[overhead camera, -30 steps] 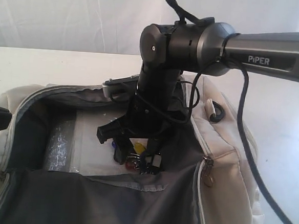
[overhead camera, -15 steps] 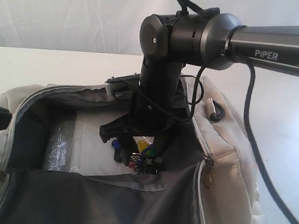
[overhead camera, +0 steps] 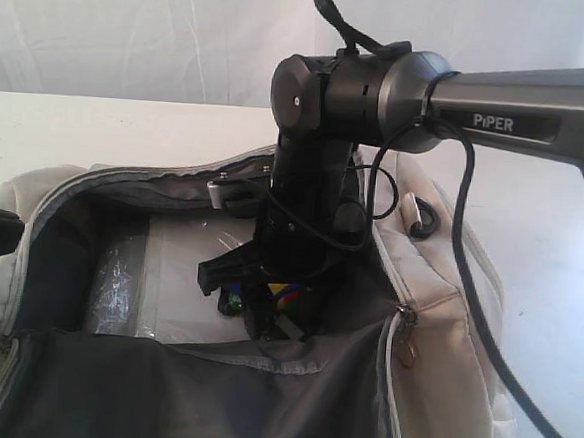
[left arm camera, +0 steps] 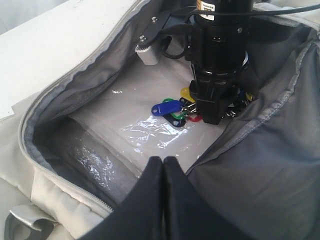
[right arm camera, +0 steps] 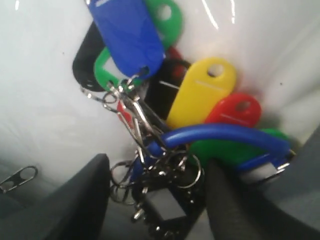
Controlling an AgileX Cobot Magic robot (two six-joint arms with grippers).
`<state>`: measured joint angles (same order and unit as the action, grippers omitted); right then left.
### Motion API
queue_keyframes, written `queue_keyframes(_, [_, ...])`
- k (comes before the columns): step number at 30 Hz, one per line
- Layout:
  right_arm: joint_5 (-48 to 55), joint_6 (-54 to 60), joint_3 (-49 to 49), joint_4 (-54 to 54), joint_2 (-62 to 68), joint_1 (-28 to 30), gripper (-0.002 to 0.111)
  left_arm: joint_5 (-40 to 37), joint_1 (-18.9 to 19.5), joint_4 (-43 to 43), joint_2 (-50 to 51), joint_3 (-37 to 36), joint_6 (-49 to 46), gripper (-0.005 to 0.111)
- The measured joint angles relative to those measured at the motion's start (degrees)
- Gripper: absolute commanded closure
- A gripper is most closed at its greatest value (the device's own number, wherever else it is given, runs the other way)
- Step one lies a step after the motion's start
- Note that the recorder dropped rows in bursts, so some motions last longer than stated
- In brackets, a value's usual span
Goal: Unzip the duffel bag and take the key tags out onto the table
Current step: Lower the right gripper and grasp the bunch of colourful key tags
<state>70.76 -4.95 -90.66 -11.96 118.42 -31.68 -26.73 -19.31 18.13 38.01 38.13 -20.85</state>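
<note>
The cream duffel bag [overhead camera: 445, 320] lies unzipped on the white table [overhead camera: 98, 130], its dark grey lining spread wide. The key tags [overhead camera: 282, 296] rest inside it on a clear plastic sheet [overhead camera: 183, 272]. My right gripper [overhead camera: 275, 313] reaches straight down into the bag. In the right wrist view its two dark fingers stand apart on either side of the key tags' [right arm camera: 200, 95] metal rings, so this gripper [right arm camera: 157, 200] is open. My left gripper [left arm camera: 163, 160] is shut on nothing, above the bag's near rim [left arm camera: 30, 185], facing the key tags [left arm camera: 172, 109].
A zipper pull [overhead camera: 406, 347] hangs at the bag's right end, and a strap ring [overhead camera: 424, 220] sits on top there. The right arm's cable loops beside the wrist. A white curtain closes off the back. A grey flap of lining lies in front.
My right gripper has sunk lower into the bag, down around the key tags, and now covers most of them. The left gripper has stayed shut and still.
</note>
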Motion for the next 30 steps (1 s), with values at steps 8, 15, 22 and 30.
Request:
queue_keyframes(8, [0.91, 2.35, 0.0, -2.07, 0.59, 0.0, 0.108, 0.0, 0.0, 0.0, 0.0, 0.0, 0.0, 0.107])
queue_keyframes(15, [0.66, 4.16, -1.01, -2.42, 0.7, -0.11, 0.108, 0.0, 0.0, 0.0, 0.0, 0.0, 0.0, 0.107])
queue_keyframes(22, [-4.98, 4.95, -4.1, -1.28, 0.85, -0.22, 0.108, 0.0, 0.0, 0.0, 0.0, 0.0, 0.0, 0.107])
queue_keyframes(30, [-9.16, 8.08, -4.85, -0.62, 1.16, -0.22, 0.102, 0.0, 0.0, 0.0, 0.0, 0.0, 0.0, 0.107])
